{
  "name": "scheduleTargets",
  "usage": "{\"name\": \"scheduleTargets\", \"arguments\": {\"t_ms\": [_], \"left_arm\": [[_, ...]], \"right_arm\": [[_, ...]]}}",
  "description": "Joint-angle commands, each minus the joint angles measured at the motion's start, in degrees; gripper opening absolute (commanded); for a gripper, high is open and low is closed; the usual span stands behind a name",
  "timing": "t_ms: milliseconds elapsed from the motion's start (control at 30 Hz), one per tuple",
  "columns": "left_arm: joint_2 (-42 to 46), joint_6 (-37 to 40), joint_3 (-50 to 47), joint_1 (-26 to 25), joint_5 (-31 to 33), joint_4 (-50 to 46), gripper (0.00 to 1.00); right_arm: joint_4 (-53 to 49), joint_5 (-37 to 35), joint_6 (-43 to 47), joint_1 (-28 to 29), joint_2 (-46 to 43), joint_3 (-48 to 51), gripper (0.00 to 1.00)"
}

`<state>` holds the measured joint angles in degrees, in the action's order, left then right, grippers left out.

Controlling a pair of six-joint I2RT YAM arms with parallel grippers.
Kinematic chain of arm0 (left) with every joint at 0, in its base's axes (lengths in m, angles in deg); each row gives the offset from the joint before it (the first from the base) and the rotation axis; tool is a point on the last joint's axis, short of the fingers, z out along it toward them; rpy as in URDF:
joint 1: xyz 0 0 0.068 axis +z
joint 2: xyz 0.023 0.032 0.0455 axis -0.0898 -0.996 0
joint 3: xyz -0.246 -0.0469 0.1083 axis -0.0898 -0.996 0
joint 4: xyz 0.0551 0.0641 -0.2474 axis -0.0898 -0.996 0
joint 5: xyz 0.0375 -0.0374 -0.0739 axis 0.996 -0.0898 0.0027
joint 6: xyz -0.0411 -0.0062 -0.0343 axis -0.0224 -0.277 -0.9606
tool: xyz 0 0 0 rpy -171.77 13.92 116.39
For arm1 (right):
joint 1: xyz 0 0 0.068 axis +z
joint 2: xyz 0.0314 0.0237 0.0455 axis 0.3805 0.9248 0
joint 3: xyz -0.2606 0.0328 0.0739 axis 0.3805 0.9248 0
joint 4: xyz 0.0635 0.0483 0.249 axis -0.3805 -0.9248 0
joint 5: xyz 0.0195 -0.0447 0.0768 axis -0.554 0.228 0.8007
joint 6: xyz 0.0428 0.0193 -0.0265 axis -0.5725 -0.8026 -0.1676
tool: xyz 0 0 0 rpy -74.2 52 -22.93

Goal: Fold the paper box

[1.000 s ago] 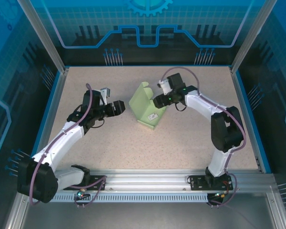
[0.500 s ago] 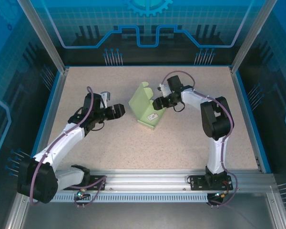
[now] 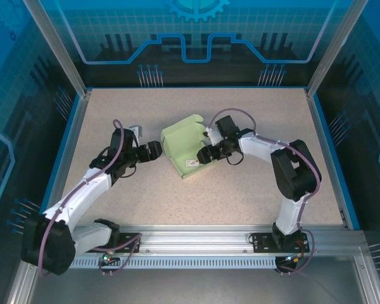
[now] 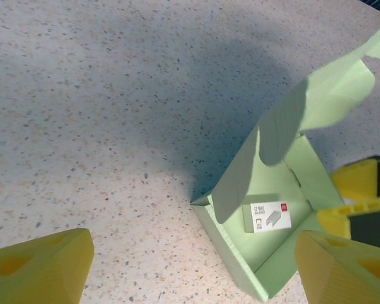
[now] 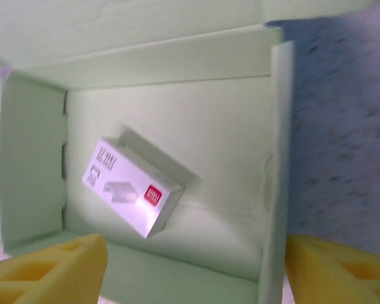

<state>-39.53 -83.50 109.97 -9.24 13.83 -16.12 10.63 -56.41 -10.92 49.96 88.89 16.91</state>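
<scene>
the pale green thin card box sits open on the speckled table, between both tools. the left tool is wide open just beside it. the right tool is wide open at its edge. a small white packet lies inside.

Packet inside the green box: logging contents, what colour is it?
The small rectangular packet is white with grey print and a red mark; right wrist view.
</scene>
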Motion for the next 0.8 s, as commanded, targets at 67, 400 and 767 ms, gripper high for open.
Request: {"name": "scheduleTargets", "arguments": {"t_ms": [67,400,767], "left_arm": [[3.63,-0.82,-3.18,0.42,0.40,2.59,0.85],[-2.84,1.50,-2.57,-1.04,-6.71,12.34,0.81],[-8.24,3.63,-0.01,-3.48,-4.81,12.11,0.72]], "right_arm": [[4.19,-4.91,-0.05,-0.96,-7.33,2.59,0.76],[7.04,-7.67,10.53,-3.16,-2.99,-6.97,0.72],[5.06,-4.89,14.93,-2.66,3.83,-13.83,0.47]]}}
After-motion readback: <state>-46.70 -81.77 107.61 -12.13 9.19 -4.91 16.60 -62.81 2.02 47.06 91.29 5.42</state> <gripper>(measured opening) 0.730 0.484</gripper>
